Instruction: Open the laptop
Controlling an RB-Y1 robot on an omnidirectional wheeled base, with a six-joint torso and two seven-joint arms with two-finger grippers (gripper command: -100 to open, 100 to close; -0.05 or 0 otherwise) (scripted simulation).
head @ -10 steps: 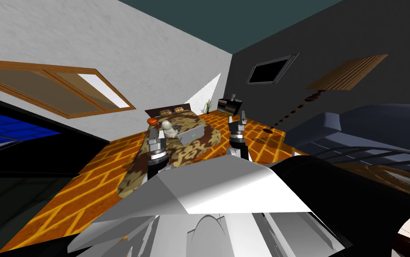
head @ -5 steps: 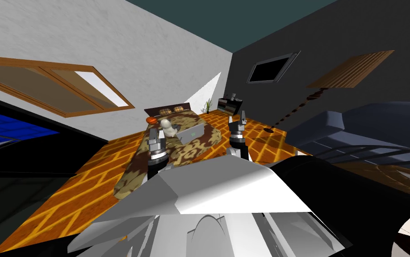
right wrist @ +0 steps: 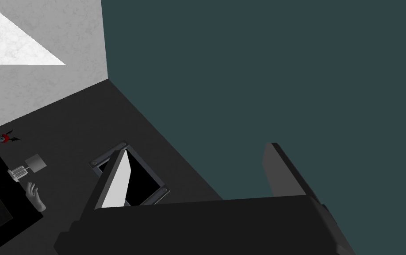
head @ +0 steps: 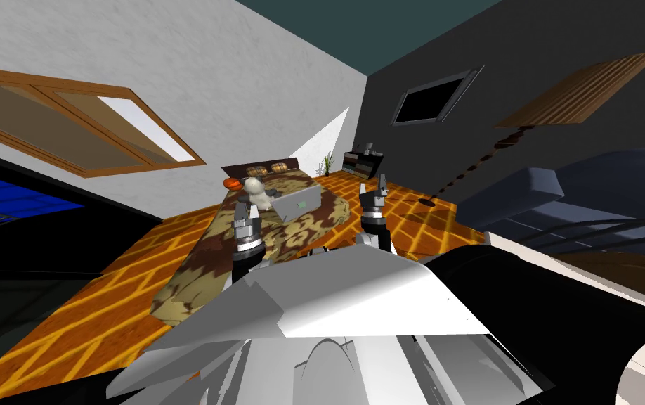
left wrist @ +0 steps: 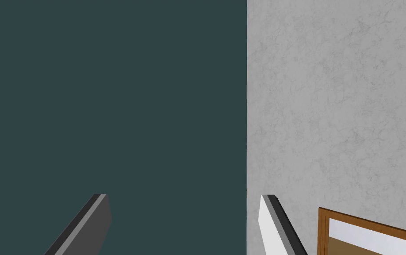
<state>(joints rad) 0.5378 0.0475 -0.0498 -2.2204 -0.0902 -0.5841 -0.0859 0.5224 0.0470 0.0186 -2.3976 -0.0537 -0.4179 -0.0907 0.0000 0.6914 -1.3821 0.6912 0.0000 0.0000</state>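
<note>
Flat grey slab of a laptop (head: 295, 203) on the bed (head: 194, 281) with mottled brown-tan cover, beside a rounded white plush (head: 254, 191), head view, well beyond left gripper (head: 246, 211) and right gripper (head: 373, 186), wrist views show thin blade fingers (left wrist: 100, 212) spread wide on both

laptop (head: 296, 203) 1 | pillows (head: 280, 166) 2 | plush toy (head: 253, 191) 1 | pincers (head: 246, 211) 2

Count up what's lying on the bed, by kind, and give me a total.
Laptop: 1
White toy figure: 1
Orange ball: 1
Patterned pillows: 2
Total: 5
</note>
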